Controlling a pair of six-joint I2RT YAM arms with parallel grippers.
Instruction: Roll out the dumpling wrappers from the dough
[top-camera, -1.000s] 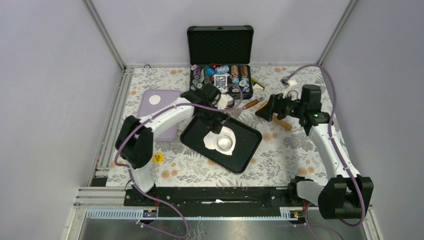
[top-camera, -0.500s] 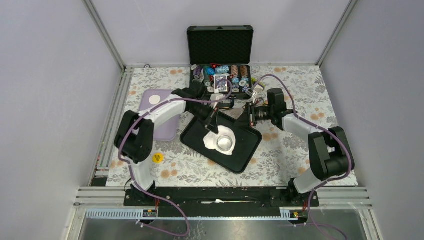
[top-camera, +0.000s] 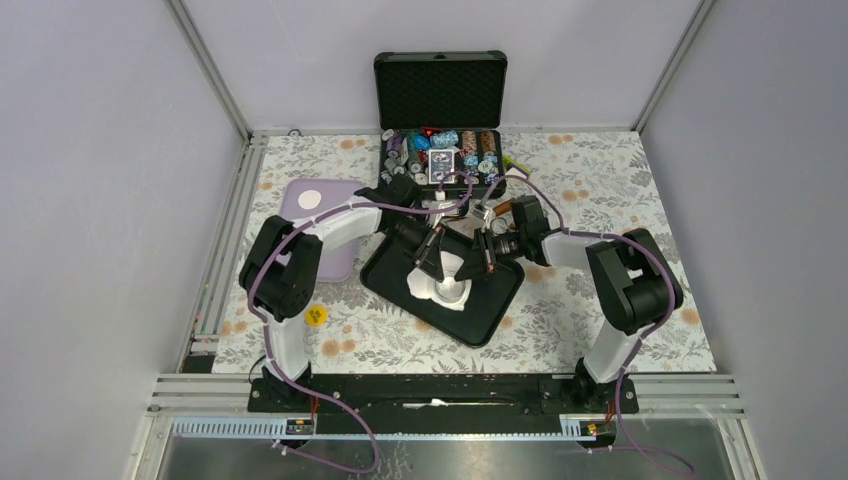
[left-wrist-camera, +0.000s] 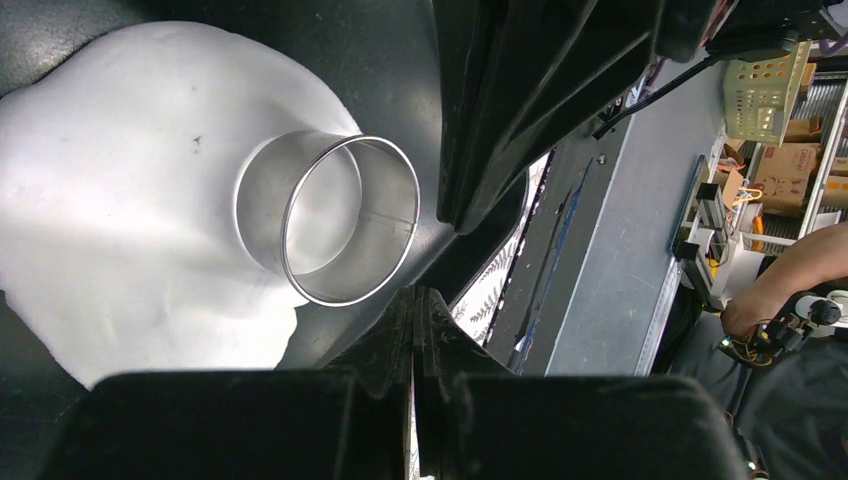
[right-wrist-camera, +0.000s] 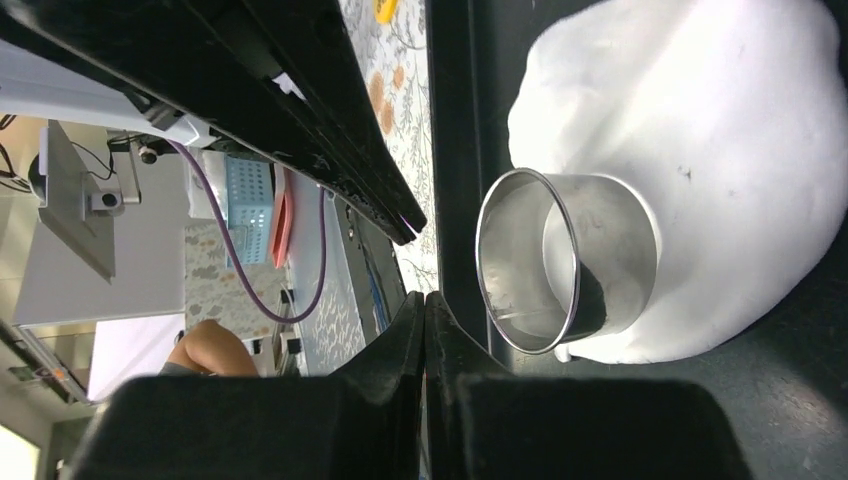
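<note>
Crowded above the tray (top-camera: 492, 306) by the left tool (top-camera: 431, 264) and right tool (top-camera: 479, 262), tips seemingly close over the steel ring (top-camera: 452, 288). Hemmed behind by the case (top-camera: 440, 92), leftward by the purple board (top-camera: 337, 205). Passable over near table (top-camera: 400, 345).

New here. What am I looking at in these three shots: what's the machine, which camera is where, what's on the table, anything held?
These are two robot arms bolted at the table's near edge, each ending in a two-finger gripper. The wide picture comes from a fixed camera above and behind them. The other two come from a camera on each wrist, looking along its own fingers.

A black tray holds a flat sheet of white dough, with a steel ring cutter standing at its edge. A purple board to the left carries one small round wrapper. At the back is an open case of game chips.

The left gripper and right gripper are shut and empty, beside the ring.
</note>
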